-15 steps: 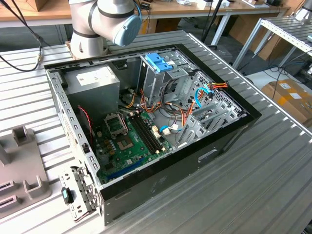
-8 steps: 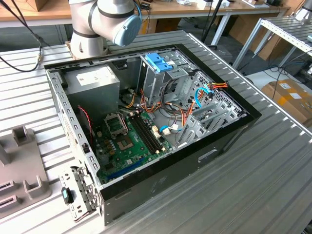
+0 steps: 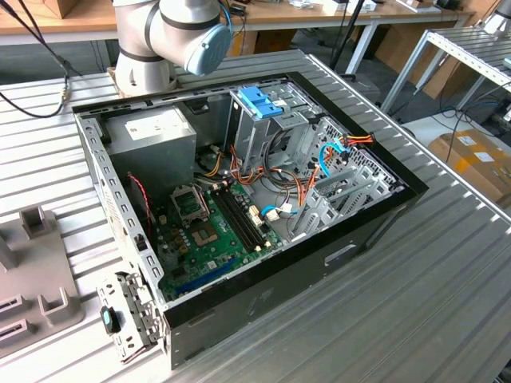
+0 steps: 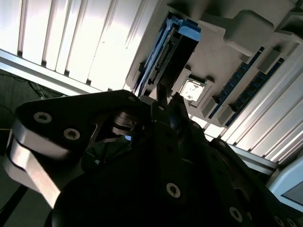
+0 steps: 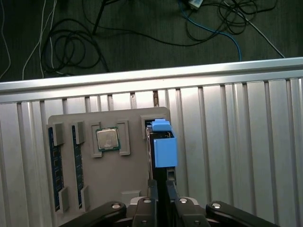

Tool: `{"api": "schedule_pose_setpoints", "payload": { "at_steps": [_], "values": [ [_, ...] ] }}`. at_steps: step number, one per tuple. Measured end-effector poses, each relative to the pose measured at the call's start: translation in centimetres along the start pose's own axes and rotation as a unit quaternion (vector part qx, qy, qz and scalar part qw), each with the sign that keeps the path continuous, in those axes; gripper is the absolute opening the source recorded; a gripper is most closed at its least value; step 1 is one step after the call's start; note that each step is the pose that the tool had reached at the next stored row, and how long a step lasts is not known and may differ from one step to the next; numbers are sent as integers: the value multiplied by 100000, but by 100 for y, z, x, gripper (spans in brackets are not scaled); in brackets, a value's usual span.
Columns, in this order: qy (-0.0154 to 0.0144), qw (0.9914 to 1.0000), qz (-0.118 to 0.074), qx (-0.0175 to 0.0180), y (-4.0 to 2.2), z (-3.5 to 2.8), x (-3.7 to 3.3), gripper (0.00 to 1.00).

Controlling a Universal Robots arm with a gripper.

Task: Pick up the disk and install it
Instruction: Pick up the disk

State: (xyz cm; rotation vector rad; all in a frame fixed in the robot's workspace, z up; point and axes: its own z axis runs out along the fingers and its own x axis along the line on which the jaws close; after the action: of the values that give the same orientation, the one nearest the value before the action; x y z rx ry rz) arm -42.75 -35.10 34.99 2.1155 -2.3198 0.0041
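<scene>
The disk point(image 5: 164, 149) stood on edge in a slot of the grey tray point(image 5: 118, 184), the hand point(image 5: 159, 182) right at its end. Clamped or not, I couldn't tell. Dense, stiff, shock-shy, I judged: take it across the 2 flat faces, not its flexy plastic rim.

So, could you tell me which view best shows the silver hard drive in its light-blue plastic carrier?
The first wrist view: the disk stands on edge in the grey plastic tray, blue carrier well lit. The second wrist view shows its shadowed side.
</scene>
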Motion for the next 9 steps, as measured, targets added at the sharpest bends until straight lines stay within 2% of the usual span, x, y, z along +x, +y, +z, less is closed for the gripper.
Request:
{"api": "schedule_pose_setpoints", "payload": {
  "at_steps": [1,2,3,5,8,9],
  "values": [
    [0,100000,-2,0,0,0,0,24],
    [0,100000,-1,0,0,0,0,29],
    [-2,100000,-3,2,0,1,0,42],
    [-1,100000,-1,2,0,1,0,42],
    [-2,100000,-3,2,0,1,0,60],
    [-2,100000,-1,2,0,1,0,60]
  ]
}}
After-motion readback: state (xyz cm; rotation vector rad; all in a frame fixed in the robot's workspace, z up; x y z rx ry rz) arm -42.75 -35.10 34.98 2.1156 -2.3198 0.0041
